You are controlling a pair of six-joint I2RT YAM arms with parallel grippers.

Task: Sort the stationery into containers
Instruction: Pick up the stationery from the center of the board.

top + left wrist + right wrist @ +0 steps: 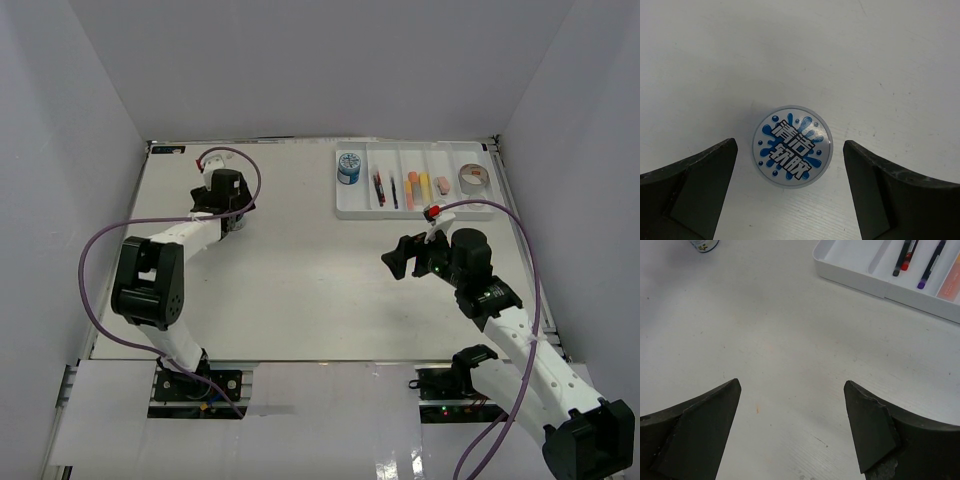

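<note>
The left gripper (790, 145) hangs with its jaws spread wide on either side of a round blue-patterned jar (792, 146). The jar stands on the table (880, 60) between the fingers and touches neither. The right gripper (792, 386) is likewise wide open, holding nothing. The white tray (855, 281) lies ahead and to its right, with pens (903, 257) inside.

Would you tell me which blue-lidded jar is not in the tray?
The jar on the table, between the left gripper's open jaws; the other jar sits in the tray's leftmost compartment.
</note>
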